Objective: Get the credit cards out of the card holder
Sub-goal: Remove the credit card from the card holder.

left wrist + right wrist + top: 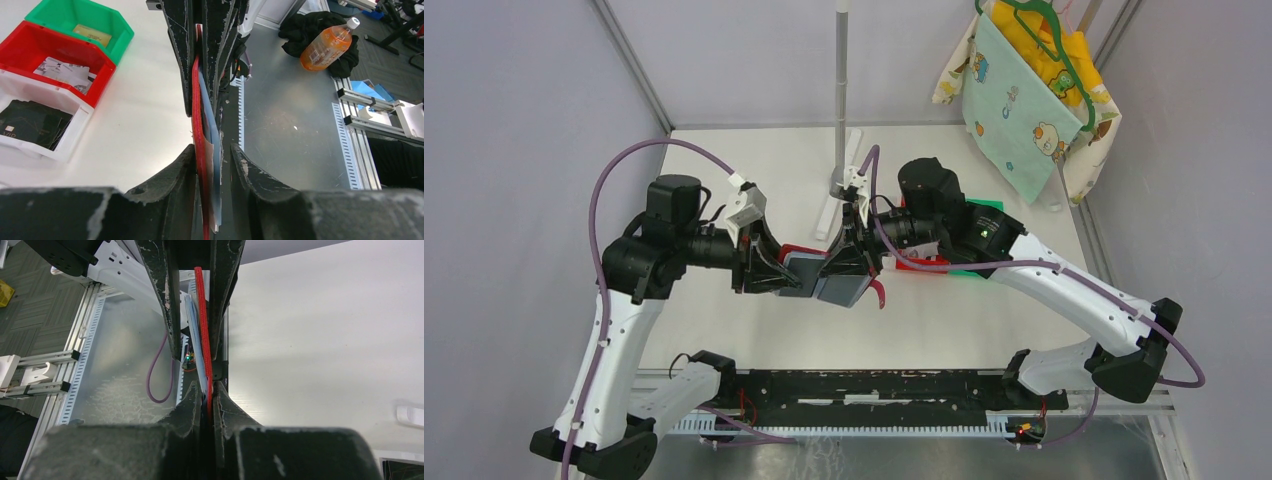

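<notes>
- The card holder (807, 275) hangs open above the middle of the worktop (754, 335), stretched between the two claws, with its greyish inner panels facing the near side and its red outside facing away.
- The left claw (784, 272) stands part open around the holder's left end; in the left wrist view its fingers (187, 167) stand narrow, with the red wall (199, 150) and a grey-blue layer (213, 140) loose between them.
- The right claw (849, 262) grips the right end; in the right wrist view its fingers (222, 402) are pressed almost together on the red edge (202, 315).
- Whether the grey-blue layer is one of the credit cards or a pocket panel cannot be told; it sits tight against the red wall, inside the holder.
- On the worktop, right of the holder, three bins stand in a row: a green bin (107, 22) holding a tan card (92, 35), a red bin (22, 42) holding papers, and a white bin (70, 135) holding black cards.
- Patterned cloths (1024, 110) hang at the far right.
</notes>
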Tool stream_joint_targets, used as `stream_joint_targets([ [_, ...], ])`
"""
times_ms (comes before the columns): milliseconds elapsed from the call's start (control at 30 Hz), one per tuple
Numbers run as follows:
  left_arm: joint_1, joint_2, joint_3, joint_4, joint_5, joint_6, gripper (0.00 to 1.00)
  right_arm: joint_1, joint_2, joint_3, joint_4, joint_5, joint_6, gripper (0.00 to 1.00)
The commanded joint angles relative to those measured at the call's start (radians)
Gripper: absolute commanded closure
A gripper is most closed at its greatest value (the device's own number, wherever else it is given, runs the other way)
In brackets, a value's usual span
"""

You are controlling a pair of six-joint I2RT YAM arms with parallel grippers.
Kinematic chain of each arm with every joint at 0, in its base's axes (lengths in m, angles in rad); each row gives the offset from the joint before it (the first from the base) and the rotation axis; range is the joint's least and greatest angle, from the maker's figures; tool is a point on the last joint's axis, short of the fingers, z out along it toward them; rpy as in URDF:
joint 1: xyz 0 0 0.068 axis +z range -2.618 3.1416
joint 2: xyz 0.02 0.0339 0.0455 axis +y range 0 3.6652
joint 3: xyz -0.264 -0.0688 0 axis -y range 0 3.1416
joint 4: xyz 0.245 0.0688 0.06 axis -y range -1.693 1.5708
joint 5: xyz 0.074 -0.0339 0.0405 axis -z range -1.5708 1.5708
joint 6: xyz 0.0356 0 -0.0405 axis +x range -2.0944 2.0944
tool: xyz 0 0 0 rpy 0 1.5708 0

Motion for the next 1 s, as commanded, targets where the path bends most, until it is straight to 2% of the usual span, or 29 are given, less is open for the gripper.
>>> stream_joint_targets([
  [0, -0.001, -0.011, 0.012, 0.056, 0.035, -0.045, 0.63, 0.005, -0.017, 0.050, 0.074, -0.032, 0.016, 1.00],
  [133, -0.003, -0.015, -0.021, 0.057, 0.043, -0.047, 0.62, 0.005, -0.019, 0.052, 0.097, -0.044, 0.032, 1.00],
  [233, -0.001, -0.028, -0.049, 0.057, 0.041, -0.044, 0.50, 0.005, -0.022, 0.048, 0.112, -0.051, 0.044, 1.00],
  [300, -0.001, -0.037, -0.058, 0.057, 0.032, -0.036, 0.49, 0.005, -0.024, 0.042, 0.123, -0.058, 0.050, 1.00],
  [333, -0.002, -0.038, -0.054, 0.057, 0.025, -0.033, 0.53, 0.005, -0.026, 0.041, 0.126, -0.059, 0.049, 1.00],
  [433, -0.001, -0.025, -0.022, 0.057, 0.020, -0.047, 0.75, 0.005, -0.029, 0.036, 0.121, -0.059, 0.043, 1.00],
  [567, -0.002, -0.009, 0.017, 0.080, 0.021, -0.085, 0.78, 0.005, -0.034, 0.019, 0.128, -0.064, 0.038, 1.00],
  [600, -0.002, -0.008, 0.018, 0.098, 0.022, -0.105, 0.81, 0.005, -0.034, 0.017, 0.127, -0.066, 0.039, 1.00],
  [633, -0.001, -0.010, 0.014, 0.119, 0.027, -0.130, 0.88, 0.005, -0.034, 0.017, 0.126, -0.063, 0.038, 0.97],
  [700, -0.002, -0.013, 0.002, 0.177, 0.030, -0.192, 0.98, 0.002, -0.036, 0.022, 0.120, -0.040, 0.039, 0.70],
  [767, -0.002, -0.015, -0.008, 0.220, 0.029, -0.253, 0.98, -0.008, -0.051, 0.026, 0.126, -0.011, 0.053, 0.48],
  [800, -0.001, -0.017, -0.012, 0.241, 0.025, -0.285, 0.98, -0.021, -0.062, 0.024, 0.134, 0.013, 0.066, 0.40],
  [867, -0.002, -0.019, -0.016, 0.282, 0.001, -0.333, 0.98, -0.050, -0.103, 0.013, 0.170, 0.076, 0.100, 0.33],
  [967, -0.002, -0.018, -0.008, 0.312, -0.051, -0.402, 0.98, -0.103, -0.189, -0.030, 0.238, 0.175, 0.173, 0.31],
])
